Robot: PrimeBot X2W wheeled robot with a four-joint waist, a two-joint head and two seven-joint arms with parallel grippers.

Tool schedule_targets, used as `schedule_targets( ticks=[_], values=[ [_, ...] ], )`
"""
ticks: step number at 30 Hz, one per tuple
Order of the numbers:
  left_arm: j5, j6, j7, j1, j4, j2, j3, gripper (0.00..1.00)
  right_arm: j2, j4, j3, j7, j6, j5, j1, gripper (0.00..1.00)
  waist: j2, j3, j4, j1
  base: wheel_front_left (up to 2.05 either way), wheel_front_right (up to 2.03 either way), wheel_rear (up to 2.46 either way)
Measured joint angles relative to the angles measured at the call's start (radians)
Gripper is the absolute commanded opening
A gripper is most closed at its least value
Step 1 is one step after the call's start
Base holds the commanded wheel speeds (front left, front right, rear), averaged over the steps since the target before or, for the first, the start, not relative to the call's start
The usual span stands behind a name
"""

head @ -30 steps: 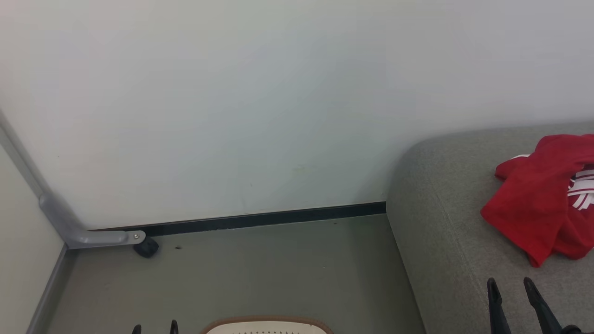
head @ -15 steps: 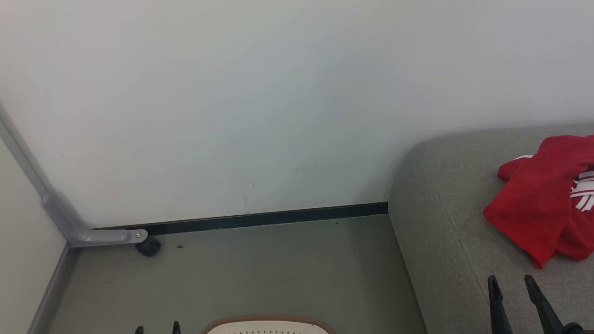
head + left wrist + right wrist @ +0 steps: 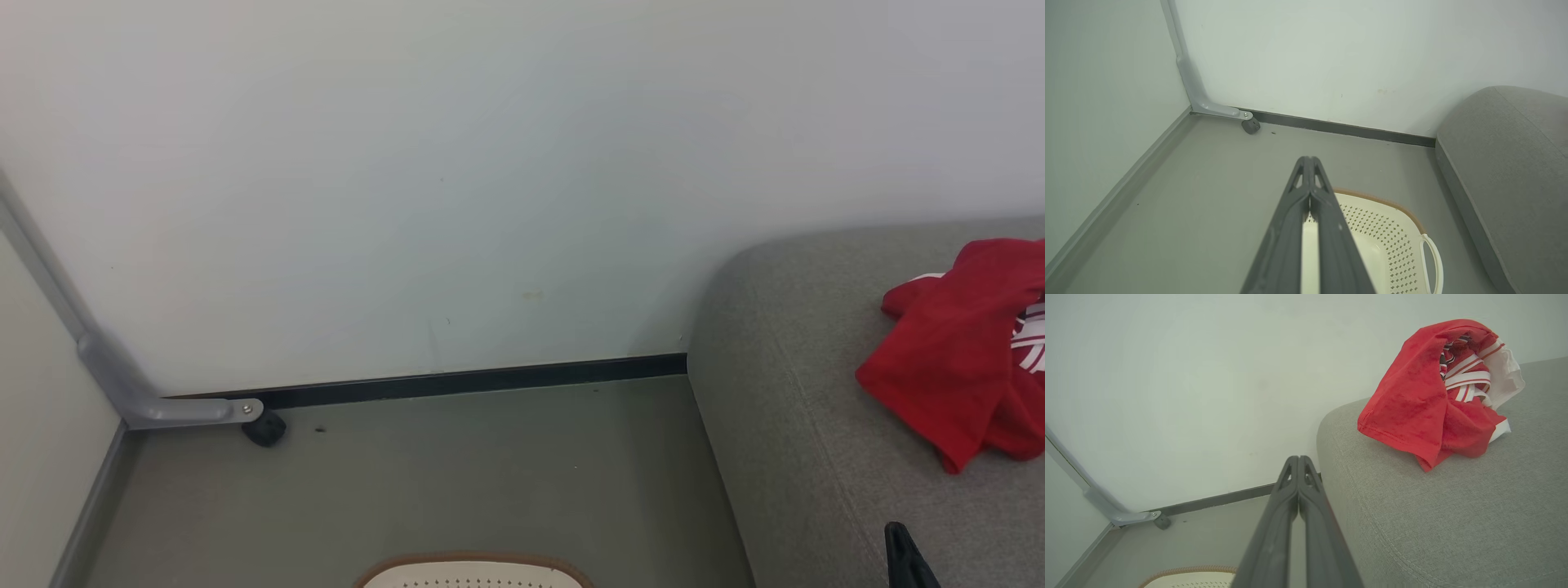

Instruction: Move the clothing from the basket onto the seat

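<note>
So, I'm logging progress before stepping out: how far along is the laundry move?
Done: red clothing lies heaped on the seat. In hand: nothing; the left claw and right claw are both shut, gripping nothing. Left: the visible part of the basket holds no clothing, but the left claw hides some of it, so I cannot confirm it is emptied.
</note>
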Motion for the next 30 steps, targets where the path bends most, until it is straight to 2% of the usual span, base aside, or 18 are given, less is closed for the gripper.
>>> schedule_targets(
  ticks=[6, 30],
  values=[
    [-0.106, -0.018, 0.018, -0.004, 0.003, -0.005, 0.017, 0.00, 0.007, 0.018, -0.012, 0.031, 0.009, 0.115, -0.007, 0.00, 0.0000, 0.005, 0.005, 0.0000, 0.00, 0.00, 0.00],
    [-0.429, -0.079, 0.080, -0.059, 0.009, -0.015, 0.073, 0.00, 0.032, 0.076, -0.062, 0.113, 0.032, 0.447, -0.064, 0.00, 0.0001, 0.020, 0.022, 0.0000, 0.00, 0.00, 0.00]
  ],
)
